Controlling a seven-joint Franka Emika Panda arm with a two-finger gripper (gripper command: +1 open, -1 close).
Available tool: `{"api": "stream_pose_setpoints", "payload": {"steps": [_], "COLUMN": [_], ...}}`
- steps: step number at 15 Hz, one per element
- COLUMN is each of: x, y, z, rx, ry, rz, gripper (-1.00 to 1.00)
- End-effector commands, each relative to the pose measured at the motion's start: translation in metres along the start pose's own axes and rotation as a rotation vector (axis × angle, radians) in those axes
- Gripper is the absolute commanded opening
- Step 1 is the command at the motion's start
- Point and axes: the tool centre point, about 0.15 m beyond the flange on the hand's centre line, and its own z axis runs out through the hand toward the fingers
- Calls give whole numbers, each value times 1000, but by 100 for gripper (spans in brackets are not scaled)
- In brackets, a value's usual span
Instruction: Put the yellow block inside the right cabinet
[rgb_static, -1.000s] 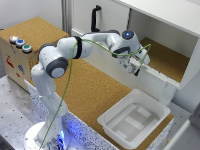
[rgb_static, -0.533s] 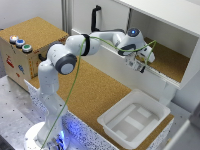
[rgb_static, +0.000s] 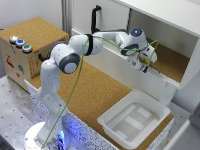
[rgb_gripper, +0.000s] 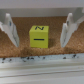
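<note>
Since the frame a second ago, the arm has swung slightly further toward the exterior view's right, and the tool still reaches over the front lip of the right cabinet. In the wrist view the tool's two pale fingers stand wide apart, one on each side of the yellow block, and neither touches it. The block sits upright on the cabinet's cork-brown floor, just inside the white front edge, with a dark letter-like mark on its top face. In the exterior view the block itself is partly hidden behind the tool.

The cabinet is a white box with an open front, at the far right of the scene. A white door panel with a black handle stands to its left. On the cork-covered worktop nearer the camera lies a shallow white bin, well apart from the tool. At the exterior view's left stands a cork-topped box carrying three round buttons. A green cable runs along the arm.
</note>
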Motion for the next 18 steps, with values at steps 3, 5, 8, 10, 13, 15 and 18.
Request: {"api": "stream_pose_setpoints", "payload": {"steps": [3, 5, 8, 10, 13, 15, 18], "x": [-62, -85, -118, -132, -159, -176, -210], "y": [-11, -20, -42, -54, -83, -105, -141], "z": [-49, -52, -59, -64, -68, -63, -65], "rx": [5, -9, -39, -43, -3, 45, 149], "ry": [-61, -97, -133, -145, -148, -145, -136], "rz": [29, 27, 12, -1, -132, -242, -366], "gripper": [100, 100, 100, 100, 100, 100, 100]}}
